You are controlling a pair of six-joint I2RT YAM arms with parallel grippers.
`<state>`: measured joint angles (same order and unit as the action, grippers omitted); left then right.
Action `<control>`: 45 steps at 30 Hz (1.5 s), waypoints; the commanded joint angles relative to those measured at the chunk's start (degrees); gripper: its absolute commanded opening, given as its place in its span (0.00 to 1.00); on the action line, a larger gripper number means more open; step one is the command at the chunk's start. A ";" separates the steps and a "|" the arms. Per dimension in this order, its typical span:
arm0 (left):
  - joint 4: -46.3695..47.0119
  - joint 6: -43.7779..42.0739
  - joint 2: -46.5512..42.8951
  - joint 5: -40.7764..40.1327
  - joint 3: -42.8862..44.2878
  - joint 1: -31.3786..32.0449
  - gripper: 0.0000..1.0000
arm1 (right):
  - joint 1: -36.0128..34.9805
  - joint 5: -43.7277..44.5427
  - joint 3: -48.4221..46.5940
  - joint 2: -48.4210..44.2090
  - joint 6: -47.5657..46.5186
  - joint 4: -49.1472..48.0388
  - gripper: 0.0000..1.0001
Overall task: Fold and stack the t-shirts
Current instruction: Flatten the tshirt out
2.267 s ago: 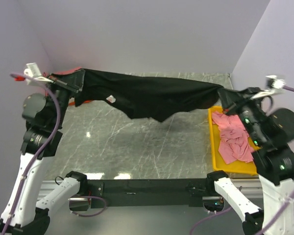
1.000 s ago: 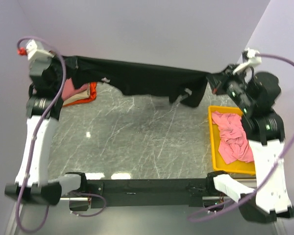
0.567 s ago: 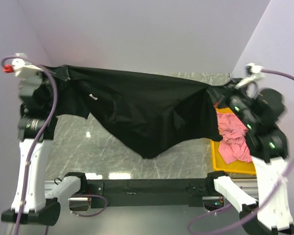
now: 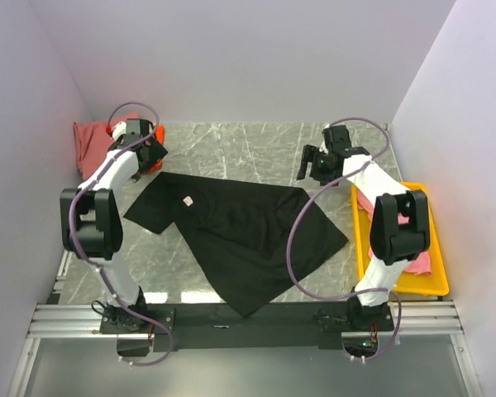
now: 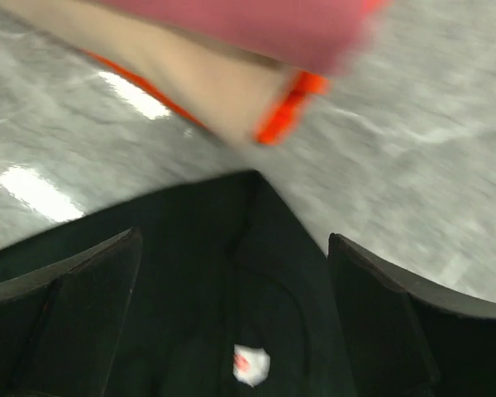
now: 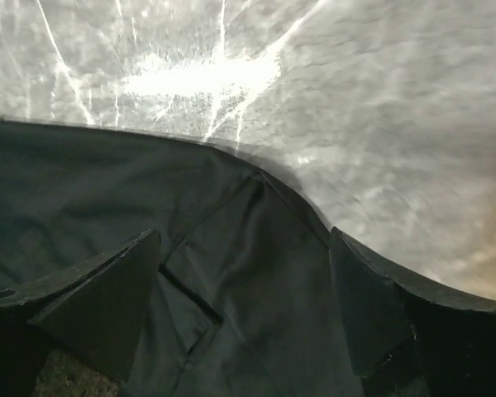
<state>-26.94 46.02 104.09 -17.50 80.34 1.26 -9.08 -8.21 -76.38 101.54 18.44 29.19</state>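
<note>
The large black t-shirt (image 4: 240, 231) lies spread on the marble table, skewed, with its white neck tag (image 4: 187, 200) facing up. My left gripper (image 4: 151, 161) hovers open over the shirt's far left corner; in the left wrist view the gripper (image 5: 231, 289) has black cloth and the tag (image 5: 250, 365) below it, with nothing held. My right gripper (image 4: 310, 167) is open by the far right corner, and in the right wrist view that gripper (image 6: 244, 289) stands over a hemmed black edge (image 6: 256, 248). A folded stack of dusty-red (image 4: 89, 145), beige (image 5: 174, 74) and orange (image 4: 158, 132) t-shirts sits far left.
A yellow bin (image 4: 357, 240) stands along the table's right edge with a crumpled pink t-shirt (image 4: 422, 260) in it, partly behind my right arm. Lilac walls close in the back and both sides. A metal rail runs along the near edge.
Both grippers were shut on the black t-shirt, holding it stretched in the air. They have opened and the shirt now lies on the table; both arms have come down low at the far side.
</note>
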 commanded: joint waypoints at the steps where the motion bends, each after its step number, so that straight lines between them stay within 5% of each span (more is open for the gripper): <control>1: 2.94 -2.86 -10.38 2.64 2.03 6.10 0.99 | 0.12 5.22 -0.01 -9.49 1.16 -0.54 0.89; 13: 1.55 -5.16 -14.37 11.95 -9.76 42.82 0.99 | 2.39 12.43 17.05 -30.77 11.45 2.71 0.91; 19: 1.45 -3.22 -9.10 17.04 -10.90 52.16 0.88 | 4.25 9.97 21.18 -32.89 11.62 1.31 0.91; 30: -3.99 -0.94 6.37 13.46 -1.94 55.70 0.64 | 6.27 8.38 24.52 -33.86 11.18 0.26 0.91; 38: -10.67 -0.76 8.58 7.04 0.26 57.10 0.51 | 7.59 8.38 25.05 -33.86 10.92 -0.10 0.91; 45: -11.21 -1.37 8.58 9.15 -1.50 58.68 0.43 | 8.03 6.98 25.40 -33.42 11.01 -0.27 0.91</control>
<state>-36.80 44.69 112.36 -7.55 78.89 58.78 -1.61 -1.02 -51.62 69.21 29.34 30.48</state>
